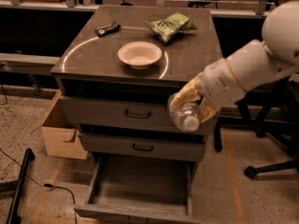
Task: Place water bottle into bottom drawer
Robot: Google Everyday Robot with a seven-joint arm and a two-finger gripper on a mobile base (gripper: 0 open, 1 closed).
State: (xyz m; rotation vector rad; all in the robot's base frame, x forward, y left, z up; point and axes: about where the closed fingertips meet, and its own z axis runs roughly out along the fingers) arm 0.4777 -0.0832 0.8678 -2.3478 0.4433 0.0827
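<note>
Straight down from the jaws, clamped on the water bottle (185,115) before the top drawer (117,113) right end: middle drawer (140,147) front close behind, then bottom drawer (140,185) pulled out, open from above. To the right, chair base (268,166).

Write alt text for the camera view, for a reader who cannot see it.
The robot's end effector holds a water bottle in front of the cabinet, above the right side of the open bottom drawer. A bowl and a green bag sit on the cabinet top.

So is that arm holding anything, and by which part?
Yes: the gripper holds the water bottle around its body, cap end free, in front of the cabinet.
</note>
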